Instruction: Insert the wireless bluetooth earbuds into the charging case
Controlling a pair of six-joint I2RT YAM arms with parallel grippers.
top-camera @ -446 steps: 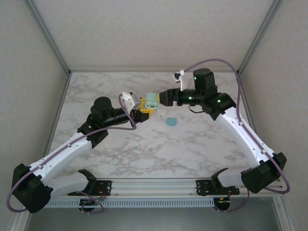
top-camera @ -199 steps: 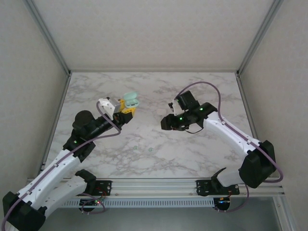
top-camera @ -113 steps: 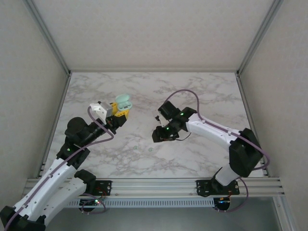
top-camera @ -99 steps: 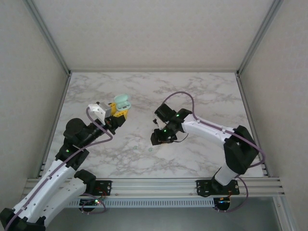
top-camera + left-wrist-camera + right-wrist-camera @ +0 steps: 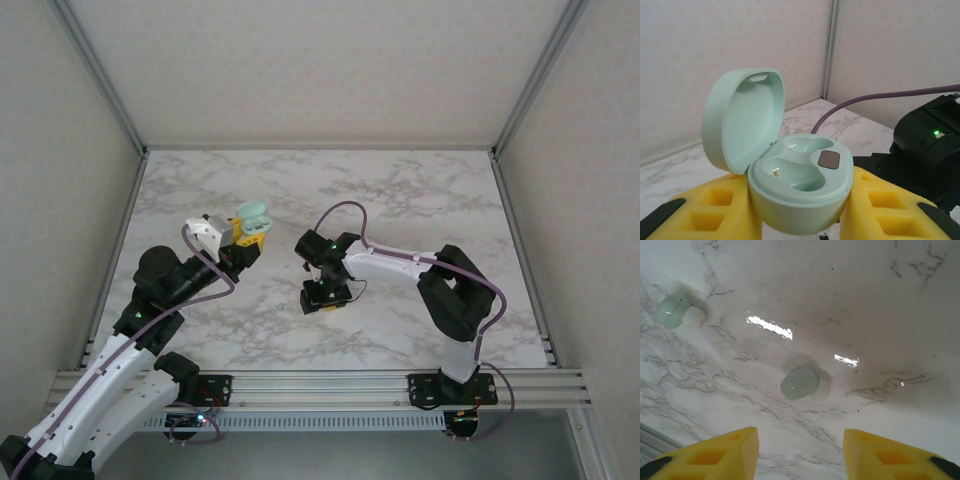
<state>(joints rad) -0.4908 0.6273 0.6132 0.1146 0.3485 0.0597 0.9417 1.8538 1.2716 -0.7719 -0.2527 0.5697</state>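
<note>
Easy to go wrong here by bringing the right tool (image 5: 800,450) down off-centre, landing a fingertip (image 5: 715,455) on top of the nearer earbud (image 5: 799,384) rather than beside it, and so flicking that small smooth pebble away across the glossy desk (image 5: 880,300). Just as likely to pinch badly on the rounded shell and squirt it out on closing. Worth minding, too, the closeness of the right arm (image 5: 400,265) to the left tool (image 5: 248,232) in the top view. Some risk there of a bump, jolting the charging case (image 5: 795,175) in its grip or knocking the raised lid (image 5: 742,117) shut.

Right tool: spread open, holding nothing, poised low over the desk about its middle, a little toward the near edge. Just ahead of the gap between the two yellow fingers, roughly centred and clear of both: the nearer earbud, mint green, lying on the marble. Well off toward the left of the right wrist view: a second earbud (image 5: 674,311), mint with a white tip, outside any closing of the jaws.

Left tool: clamped on the base of the charging case, held up off the desk toward the left edge, lid open, both sockets bare.
</note>
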